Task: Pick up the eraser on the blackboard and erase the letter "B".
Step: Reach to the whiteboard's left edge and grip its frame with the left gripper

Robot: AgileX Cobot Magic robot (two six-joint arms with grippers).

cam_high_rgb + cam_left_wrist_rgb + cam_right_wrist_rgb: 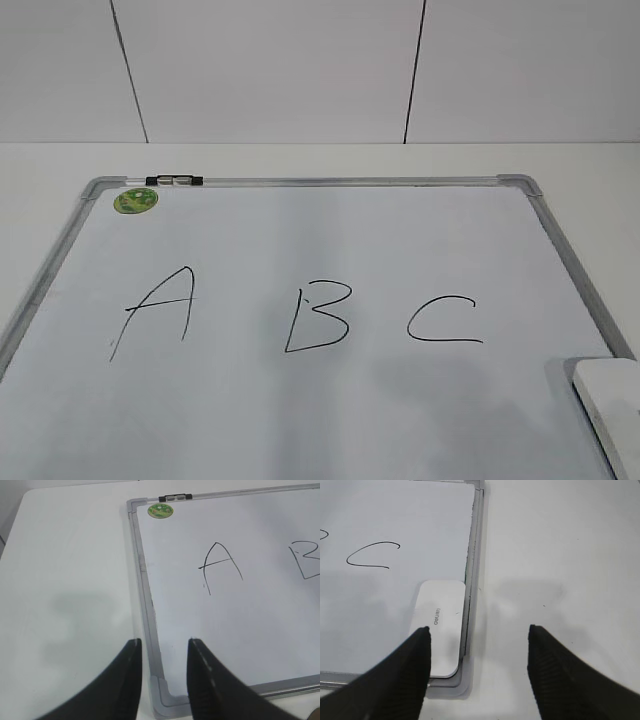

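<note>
The blackboard point(330, 230) is a white board in a silver frame, lying flat on the table. The letter "B" point(318, 317) is drawn in black at its middle, between an "A" point(155, 310) and a "C" point(445, 322). The eraser point(608, 405), a white rounded block, lies in the board's near right corner; it also shows in the right wrist view point(439, 625). My right gripper point(477, 630) is open and empty, above the frame edge just right of the eraser. My left gripper point(163, 642) is open and empty above the board's near left corner point(161, 692).
A round green sticker point(135, 200) sits at the board's far left corner, next to a small black clip point(175, 181) on the frame. White table point(65, 580) surrounds the board. A white panelled wall point(300, 70) stands behind.
</note>
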